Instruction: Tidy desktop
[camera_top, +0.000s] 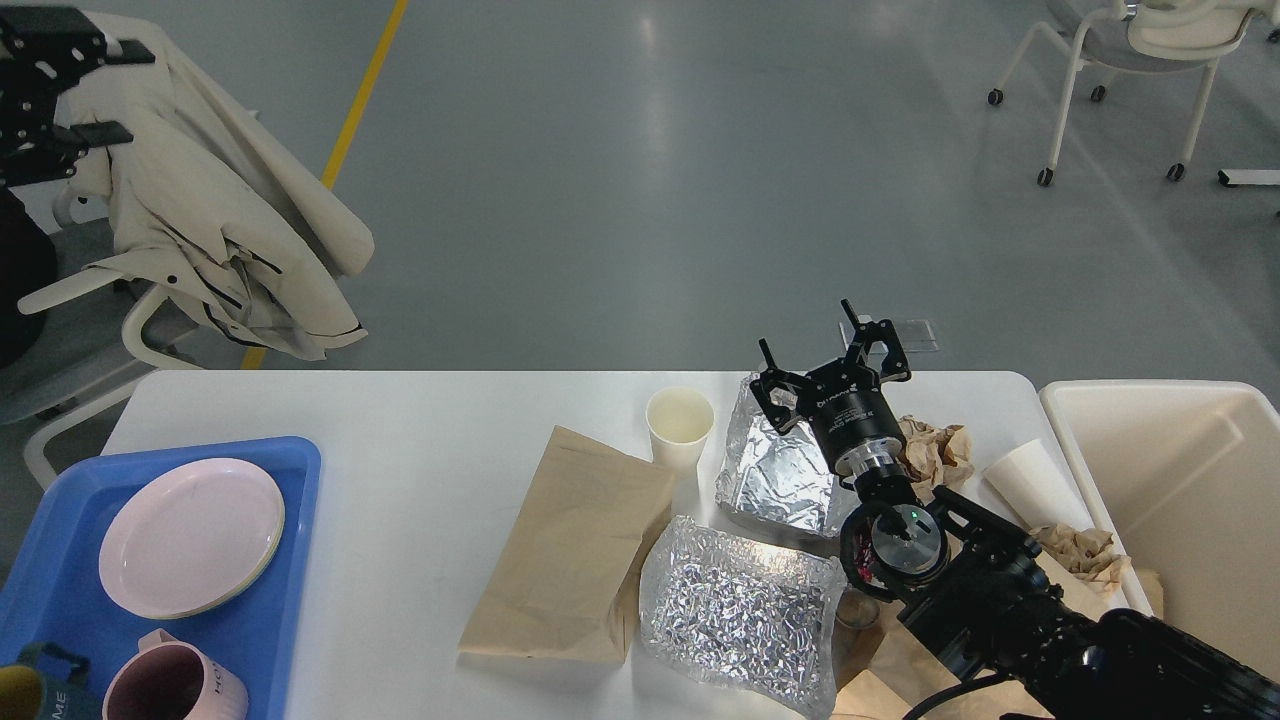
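My right gripper (830, 372), fingers spread and holding nothing, hovers over the far foil tray (775, 470) on the white desktop (420, 410), the litter-clearing step just opening; next I judge a descent to clasp the foil for the cream bin (1190, 480)

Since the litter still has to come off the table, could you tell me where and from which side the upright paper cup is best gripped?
Grip the upright paper cup across its open rim or upper wall, coming from above. It stands mouth up, with bare desktop behind it. The brown paper bag and foil tray crowd its lower sides, so a low sideways approach looks awkward. The open right gripper hovers nearby.
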